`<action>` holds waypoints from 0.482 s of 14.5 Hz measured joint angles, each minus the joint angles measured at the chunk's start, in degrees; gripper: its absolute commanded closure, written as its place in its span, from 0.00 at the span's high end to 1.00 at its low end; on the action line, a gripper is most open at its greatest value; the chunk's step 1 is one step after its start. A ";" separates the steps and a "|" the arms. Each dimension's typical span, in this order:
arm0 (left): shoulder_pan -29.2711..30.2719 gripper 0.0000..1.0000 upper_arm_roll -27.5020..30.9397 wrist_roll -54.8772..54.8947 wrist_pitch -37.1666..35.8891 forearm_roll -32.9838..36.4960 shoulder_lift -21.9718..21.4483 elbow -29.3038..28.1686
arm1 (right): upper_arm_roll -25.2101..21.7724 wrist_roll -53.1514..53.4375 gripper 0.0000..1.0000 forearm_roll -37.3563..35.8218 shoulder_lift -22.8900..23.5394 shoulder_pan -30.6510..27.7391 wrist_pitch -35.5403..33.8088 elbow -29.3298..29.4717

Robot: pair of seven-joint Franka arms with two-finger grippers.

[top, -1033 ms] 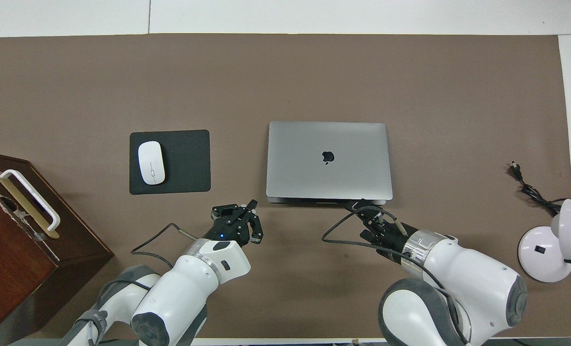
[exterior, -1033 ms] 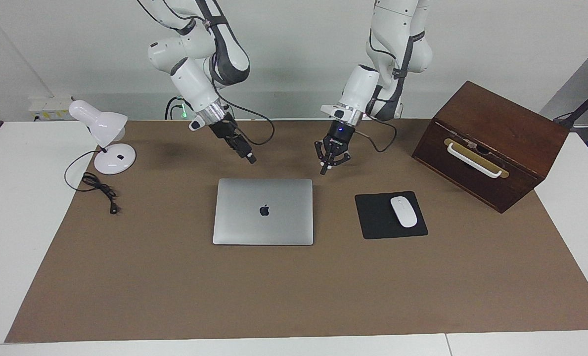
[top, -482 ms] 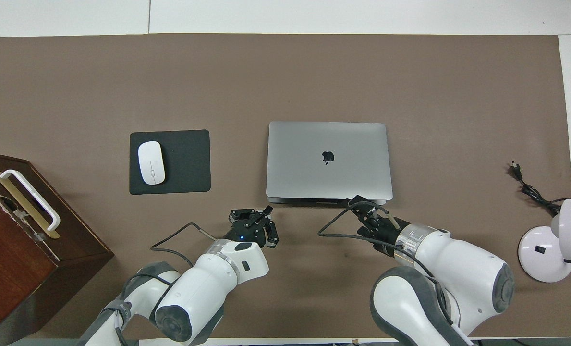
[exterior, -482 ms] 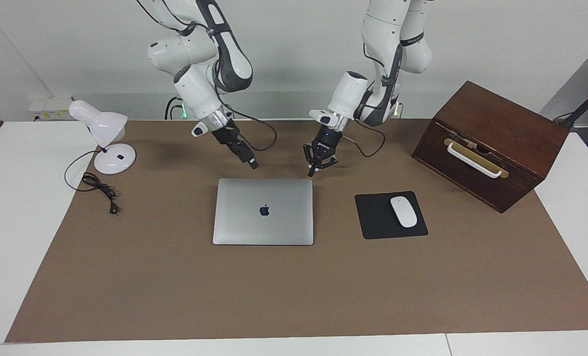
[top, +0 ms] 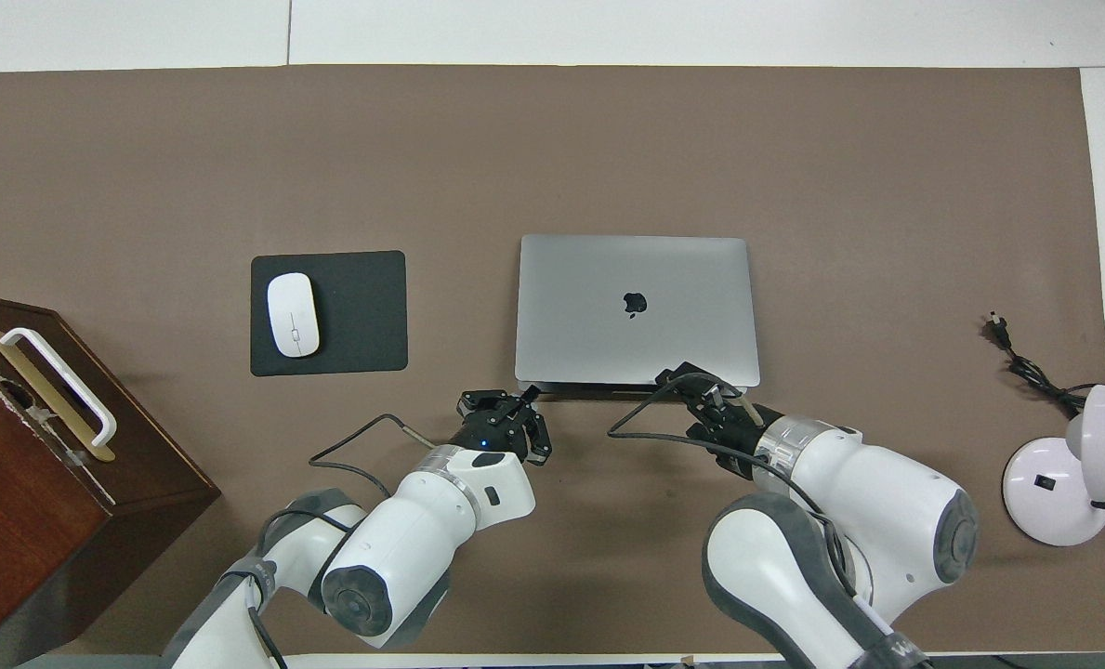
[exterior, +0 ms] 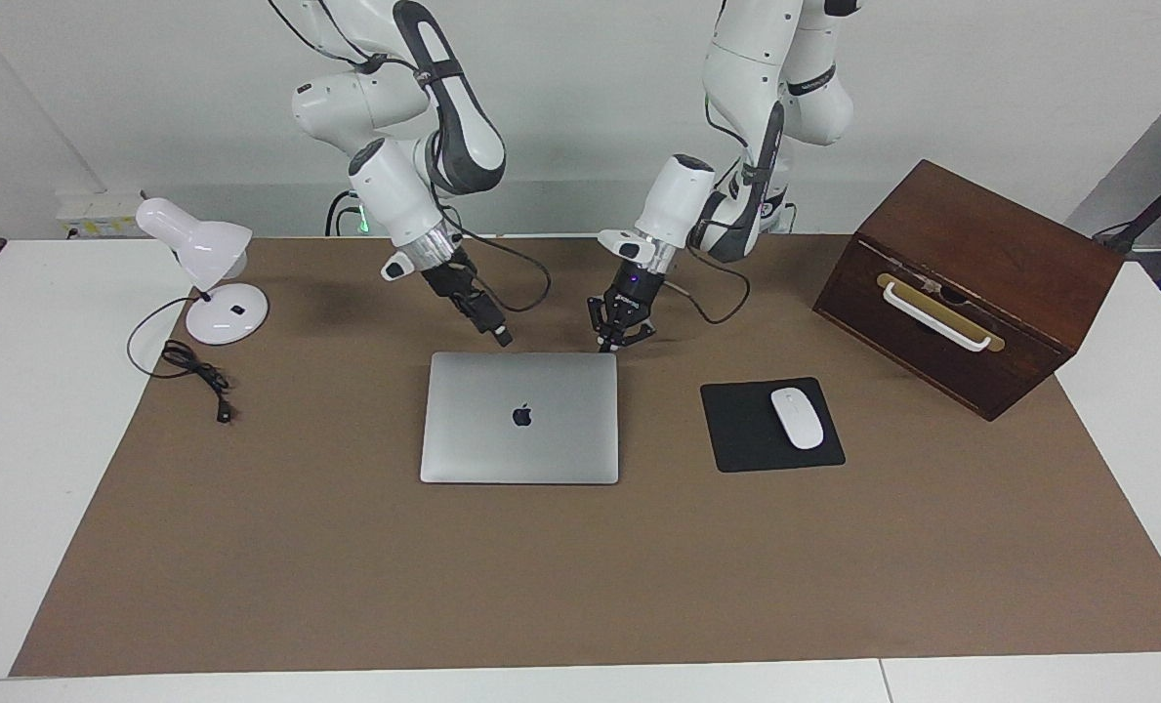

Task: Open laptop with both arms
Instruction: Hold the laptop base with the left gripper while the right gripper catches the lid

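The silver-grey laptop [exterior: 519, 418] [top: 636, 311] lies closed and flat on the brown mat, apple logo up. My left gripper [exterior: 605, 344] [top: 532, 397] is shut on nothing. It hangs low at the corner of the laptop's edge nearest the robots, toward the left arm's end. My right gripper [exterior: 503, 339] [top: 669, 376] is open and holds nothing. It slants down to just above that same edge, about midway along it. I cannot tell whether either tip touches the laptop.
A black mouse pad [exterior: 736, 439] with a white mouse [exterior: 797, 418] lies beside the laptop toward the left arm's end. A brown wooden box [exterior: 971, 283] with a white handle stands past it. A white desk lamp [exterior: 211, 278] and its cord lie at the right arm's end.
Both grippers have come lower and closer to the laptop's edge nearest the robots. The left one has swung in from beside the laptop to its corner. The laptop has not moved.
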 measured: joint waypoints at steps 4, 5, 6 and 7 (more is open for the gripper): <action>0.06 0.00 0.41 1.24 0.00 0.00 0.69 0.97 | -0.10 -0.87 1.00 0.00 1.57 -0.76 0.05 2.17; 0.07 0.00 0.49 1.49 0.00 0.00 1.13 1.44 | -0.10 -1.09 1.00 0.00 1.95 -0.91 0.05 2.76; 0.08 0.00 0.54 1.67 0.00 0.00 1.65 1.94 | -0.10 -1.32 1.00 0.00 2.33 -1.04 0.05 3.26; 0.09 0.00 0.60 1.86 0.00 0.00 2.21 2.41 | -0.10 -1.45 1.00 0.00 2.65 -1.14 0.05 3.68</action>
